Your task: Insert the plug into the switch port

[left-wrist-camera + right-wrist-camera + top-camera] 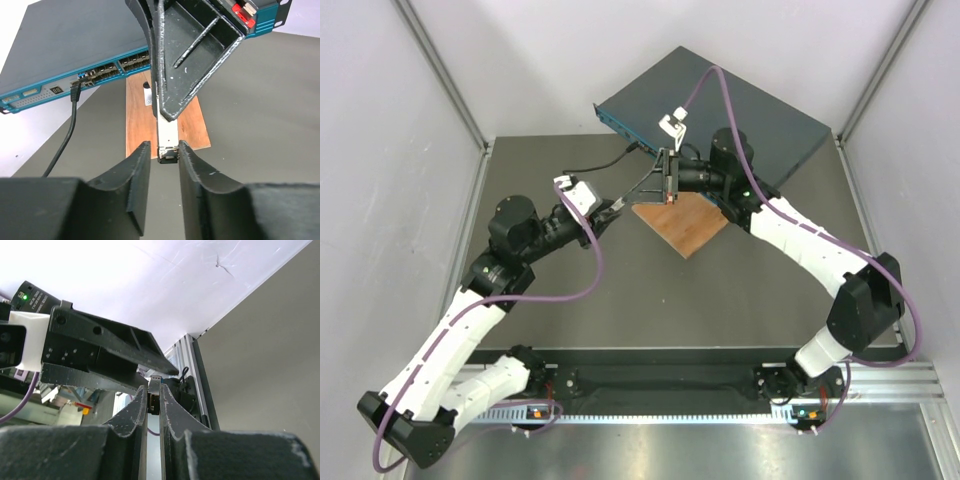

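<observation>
The dark blue-grey switch lies at the back, its teal front face lined with ports. The plug, on a thin black cable, sits at a port near the face's left end; how deep it sits is unclear. My right gripper is shut on a small silver module with no cable, held over the wooden board. My left gripper meets it from the left. Its fingers flank the module's free end, with a thin gap on one side.
A small pale piece rests on the far end of the board. Grey walls close in left, right and behind. A metal rail runs along the near edge. Purple cables loop off both wrists.
</observation>
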Robot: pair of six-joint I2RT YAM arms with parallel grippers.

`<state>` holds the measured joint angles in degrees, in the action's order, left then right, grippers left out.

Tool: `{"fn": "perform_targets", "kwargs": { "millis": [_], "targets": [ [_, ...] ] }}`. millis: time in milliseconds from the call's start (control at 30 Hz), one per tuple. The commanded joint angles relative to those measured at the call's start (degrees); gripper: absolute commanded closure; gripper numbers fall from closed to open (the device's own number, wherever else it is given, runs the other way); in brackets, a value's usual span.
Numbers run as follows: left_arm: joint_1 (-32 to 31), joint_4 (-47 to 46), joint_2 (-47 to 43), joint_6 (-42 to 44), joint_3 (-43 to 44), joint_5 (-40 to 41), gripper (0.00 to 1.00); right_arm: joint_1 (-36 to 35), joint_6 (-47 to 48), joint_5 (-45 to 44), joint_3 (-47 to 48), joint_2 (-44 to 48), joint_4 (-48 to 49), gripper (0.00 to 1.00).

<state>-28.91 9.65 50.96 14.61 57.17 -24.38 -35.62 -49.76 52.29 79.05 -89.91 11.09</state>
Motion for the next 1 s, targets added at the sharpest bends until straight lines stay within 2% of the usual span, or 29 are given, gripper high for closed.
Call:
{"fn": "perform_targets", "kwargs": {
  "millis": [0,100,133,167,267,367,467,600,633,700,733,767,833,867,967],
  "targets": [
    [0.25,-4.03,0.10,1.91,-0.48,-0.05,0.67,-0.68,0.01,-0.35,0.32,0.61,1.92,1.00],
    [0.25,-3.94,0.19,2.44,-0.65,-0.31,0.72,-0.68,-0.34,-0.44,0.76,0.35,2.09,1.00],
    [0.25,-3.85,0.19,2.61,-0.74,-0.23,0.70,-0.60,-0.69,-0.61,0.76,0.17,2.00,1.00],
    [0.34,-3.41,0.19,2.79,-0.74,-0.31,0.64,-0.60,-0.78,-0.61,0.76,0.26,2.09,1.00],
    [0.34,-3.23,0.10,3.32,-1.00,0.21,0.59,-0.68,-1.22,-0.96,0.67,0.17,2.09,1.00],
    [0.25,-3.15,0.19,3.41,-0.92,0.65,0.59,-0.60,-1.66,-1.14,0.50,0.00,2.18,1.00],
    [0.34,-3.15,0.28,3.85,-0.74,0.48,0.63,-0.60,-1.75,-1.23,0.50,-0.09,2.18,1.00],
    [0.34,-3.41,0.46,4.28,-0.57,0.21,0.78,-0.68,-1.48,-1.40,0.50,-0.09,1.92,1.00],
    [0.25,-3.32,0.54,4.20,-0.39,0.04,0.90,-0.77,-1.13,-1.58,0.58,-0.09,1.22,1.00],
    [0.34,-3.41,0.63,4.02,-0.39,-0.84,1.00,-0.77,-0.61,-1.84,0.85,-0.18,0.60,0.99],
    [0.25,-3.32,0.63,3.85,-0.39,-1.02,1.00,-0.77,-0.52,-2.19,0.93,-0.18,0.16,0.92],
    [0.25,-3.15,0.63,3.67,-0.30,-1.37,1.00,-0.68,-0.34,-2.28,1.46,-0.27,-0.28,0.67],
    [0.25,-1.74,0.90,3.06,-0.04,-1.20,1.00,-0.60,1.32,-2.46,2.51,-0.44,-1.50,0.48],
    [0.25,-1.30,0.90,1.49,-0.04,-0.50,1.00,-0.07,2.03,-2.98,3.91,-0.36,-2.90,0.31],
    [0.34,1.33,1.16,-1.15,0.66,1.96,1.00,1.94,5.36,-3.60,8.03,-0.27,-6.24,0.20]
  ]
}}
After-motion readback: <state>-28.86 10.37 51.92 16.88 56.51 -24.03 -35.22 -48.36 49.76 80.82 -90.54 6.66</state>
